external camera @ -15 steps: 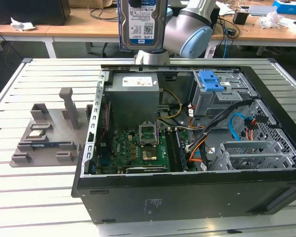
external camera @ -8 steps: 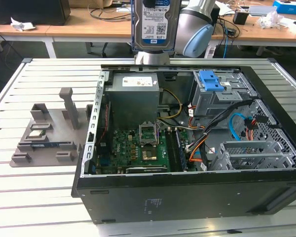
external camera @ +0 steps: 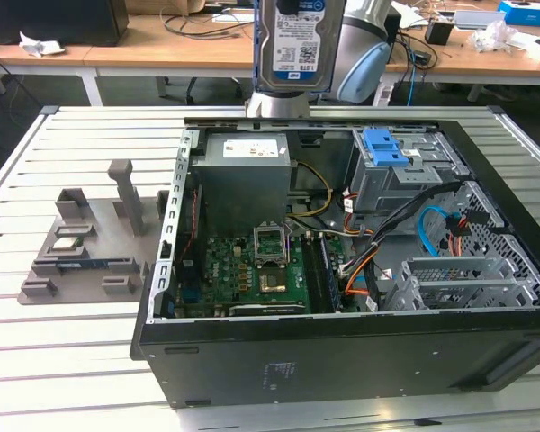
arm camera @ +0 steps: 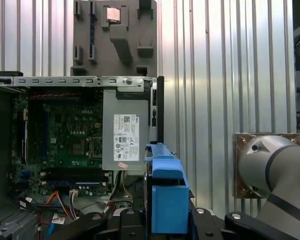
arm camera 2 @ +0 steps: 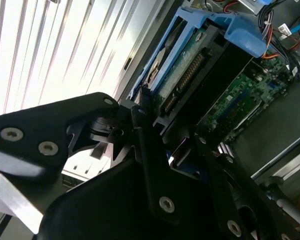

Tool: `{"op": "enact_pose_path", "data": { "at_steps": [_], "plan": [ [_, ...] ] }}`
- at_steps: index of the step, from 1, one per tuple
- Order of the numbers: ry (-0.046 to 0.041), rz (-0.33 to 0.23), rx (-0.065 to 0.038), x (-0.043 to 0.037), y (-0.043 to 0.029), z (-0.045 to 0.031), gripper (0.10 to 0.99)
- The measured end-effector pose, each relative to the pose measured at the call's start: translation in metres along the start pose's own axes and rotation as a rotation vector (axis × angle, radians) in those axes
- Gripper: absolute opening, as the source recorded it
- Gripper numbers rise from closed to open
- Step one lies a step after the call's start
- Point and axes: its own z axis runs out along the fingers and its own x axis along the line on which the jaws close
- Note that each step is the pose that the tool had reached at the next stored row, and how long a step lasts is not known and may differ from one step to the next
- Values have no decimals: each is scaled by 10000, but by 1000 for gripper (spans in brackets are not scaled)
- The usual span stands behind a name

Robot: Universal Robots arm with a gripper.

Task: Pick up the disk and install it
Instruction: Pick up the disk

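the tool (arm camera: 162,217) grips the disk (external camera: 291,40), long axis upright near the case (external camera: 342,337); the drive cage (external camera: 391,184) lies at 5 o'clock, exterior view.

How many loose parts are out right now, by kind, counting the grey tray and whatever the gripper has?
disk: 1, held aloft in the gripper
chip: 1, on the grey tray
memory stick: 1, on the grey tray
Total: 3
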Motion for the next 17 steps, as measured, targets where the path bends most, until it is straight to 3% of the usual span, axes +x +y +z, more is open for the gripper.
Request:
{"op": "enact_pose_path", "data": {
  "at_steps": [7,12,17],
  "plan": [
    [0,1,-2,-2,-162,-7,369],
    [0,0,-11,-8,-343,-14,369],
    [0,1,-13,7,-377,-6,369]
  ]
}}
